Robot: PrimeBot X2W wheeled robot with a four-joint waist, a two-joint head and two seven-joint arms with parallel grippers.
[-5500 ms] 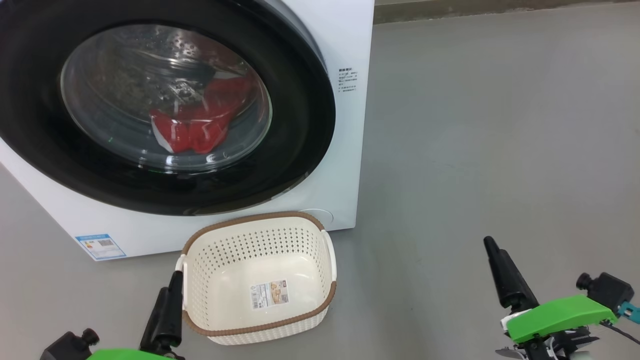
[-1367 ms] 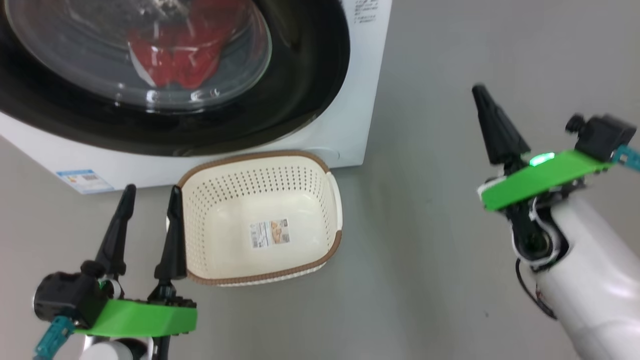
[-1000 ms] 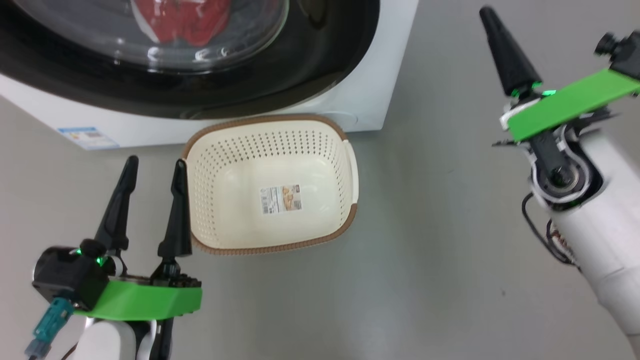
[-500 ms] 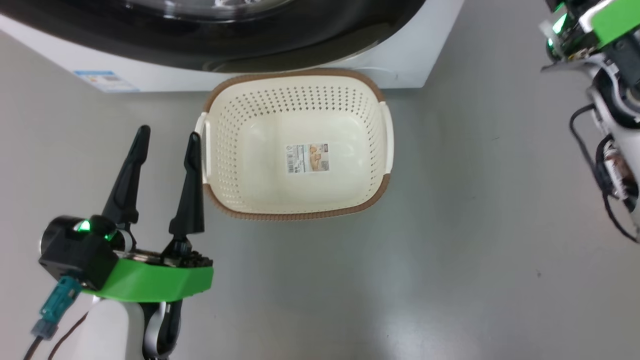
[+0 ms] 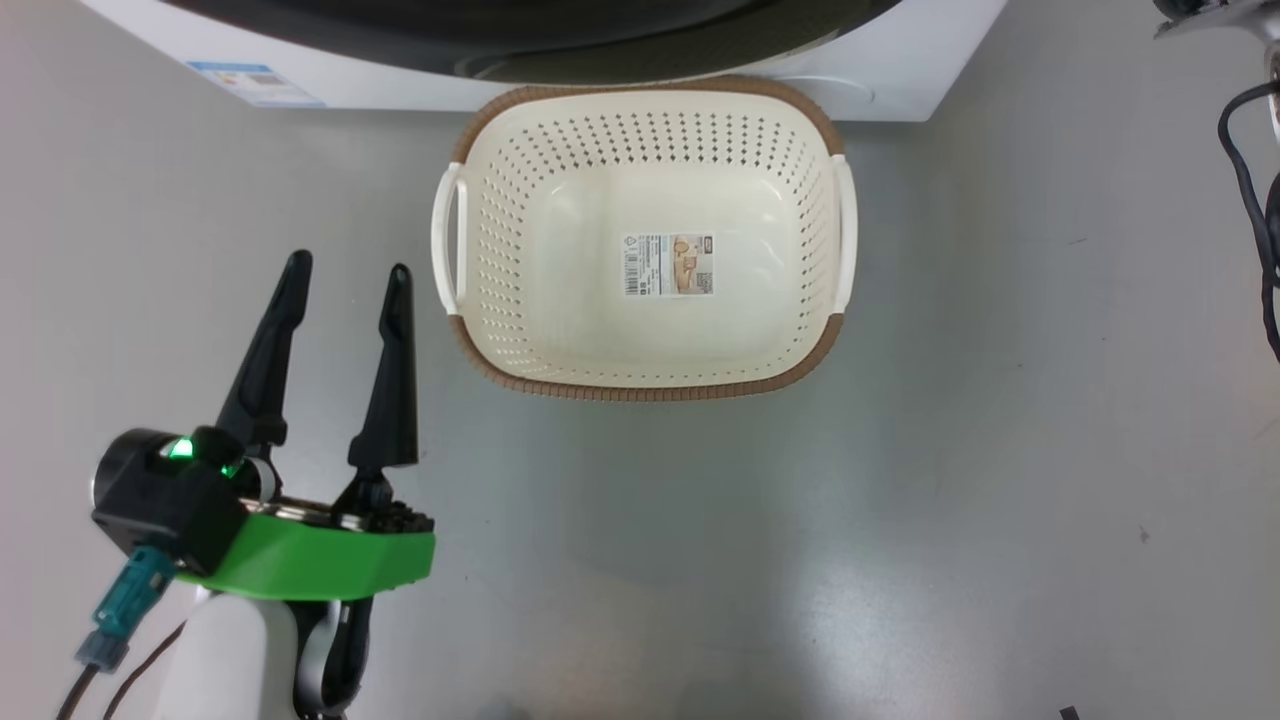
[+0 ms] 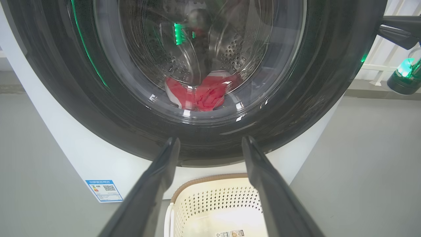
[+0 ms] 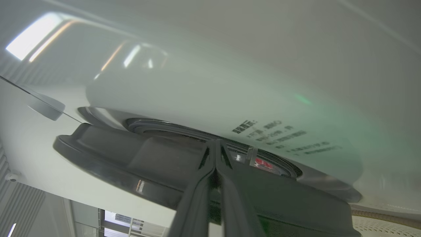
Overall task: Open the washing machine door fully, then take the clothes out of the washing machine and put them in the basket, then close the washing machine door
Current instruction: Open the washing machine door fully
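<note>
My left gripper [image 5: 349,264] is spread wide, beside the basket [image 5: 640,392]. The basket sits on the floor [image 5: 900,520] by the washing machine [image 5: 920,80], mouth up — its long side runs left to right. My right gripper [image 7: 215,144] is pressed together at the washing machine door [image 7: 131,164].

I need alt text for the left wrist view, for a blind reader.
The washing machine door, round and black-rimmed, shows red clothes through its glass. Below, the open left gripper points toward it; the cream basket stands on the floor before the machine.
</note>
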